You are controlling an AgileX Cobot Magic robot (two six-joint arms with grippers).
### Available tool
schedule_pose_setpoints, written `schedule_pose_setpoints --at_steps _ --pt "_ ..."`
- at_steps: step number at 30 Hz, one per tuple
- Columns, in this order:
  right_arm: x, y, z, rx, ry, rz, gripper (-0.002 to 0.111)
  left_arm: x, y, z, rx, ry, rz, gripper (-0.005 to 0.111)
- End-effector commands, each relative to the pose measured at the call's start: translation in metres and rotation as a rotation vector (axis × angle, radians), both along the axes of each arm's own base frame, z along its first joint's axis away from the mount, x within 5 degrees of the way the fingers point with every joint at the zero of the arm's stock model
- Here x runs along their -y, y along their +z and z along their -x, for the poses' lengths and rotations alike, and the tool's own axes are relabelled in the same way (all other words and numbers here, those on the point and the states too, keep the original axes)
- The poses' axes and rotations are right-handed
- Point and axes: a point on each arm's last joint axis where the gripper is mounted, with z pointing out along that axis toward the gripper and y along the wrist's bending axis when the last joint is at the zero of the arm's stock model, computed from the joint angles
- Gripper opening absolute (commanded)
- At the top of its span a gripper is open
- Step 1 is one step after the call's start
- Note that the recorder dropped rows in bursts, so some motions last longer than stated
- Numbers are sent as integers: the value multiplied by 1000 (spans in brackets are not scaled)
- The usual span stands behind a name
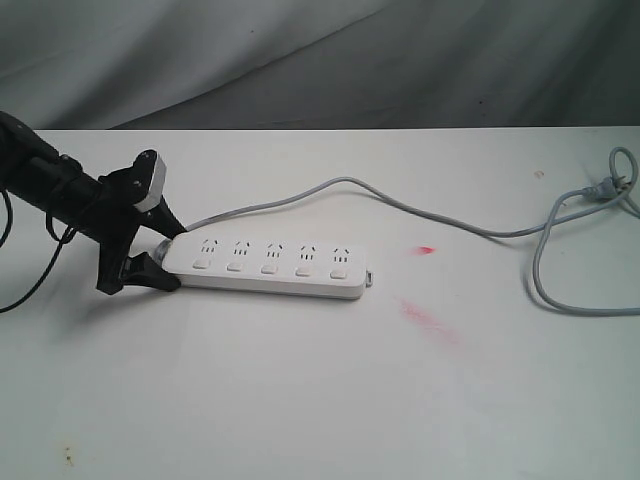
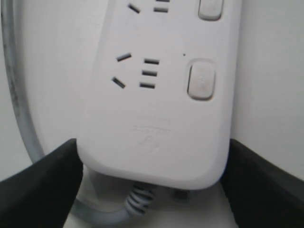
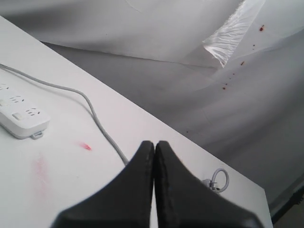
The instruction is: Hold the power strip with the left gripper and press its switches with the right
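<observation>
The white power strip (image 1: 290,286) lies flat on the white table, its five switches (image 1: 271,267) in a row on the near side. My left gripper (image 1: 172,255) straddles the cord end, one black finger on each long side, shut on the power strip. In the left wrist view the fingers (image 2: 52,175) press the sides of the power strip (image 2: 156,118), and one switch (image 2: 201,79) shows fully. My right gripper (image 3: 154,143) is shut and empty, held above the table far from the power strip (image 3: 19,118); it is outside the exterior view.
The grey cord (image 1: 400,205) runs from the strip's left end across the table to loops and the plug (image 1: 608,187) at the far right. Red smears (image 1: 428,320) mark the table right of the strip. Grey cloth hangs behind the table edge (image 1: 330,130).
</observation>
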Motion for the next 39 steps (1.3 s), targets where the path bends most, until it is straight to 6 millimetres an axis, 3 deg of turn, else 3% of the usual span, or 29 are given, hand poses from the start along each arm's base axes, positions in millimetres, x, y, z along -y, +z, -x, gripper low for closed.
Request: schedule_pose_setpoints --at_steps 1,7,13,18,22,29,35,39 --pt "-3 43 -11 -31 17 -9 0 -2 -2 2 -9 -30 -42 65" --pt "-9 92 -50 -87 25 -31 0 -2 -2 2 -9 -30 -42 65" --pt "-25 101 -89 -314 99 -137 0 -2 -2 2 -7 -34 -43 65" --pt "-52 88 -119 -607 120 -330 0 -2 -2 2 -7 -34 -43 65" --pt "-83 76 -142 -759 252 -126 0 -2 -2 2 -8 -31 -43 65" --pt "-149 76 -187 -781 542 152 0 -2 -2 2 -8 -31 -43 65" --pt "-194 58 -233 -802 707 223 0 -2 -2 2 -7 -33 -43 65" --pt "-223 46 -251 -734 797 303 0 -2 -2 2 -7 -33 -43 65"
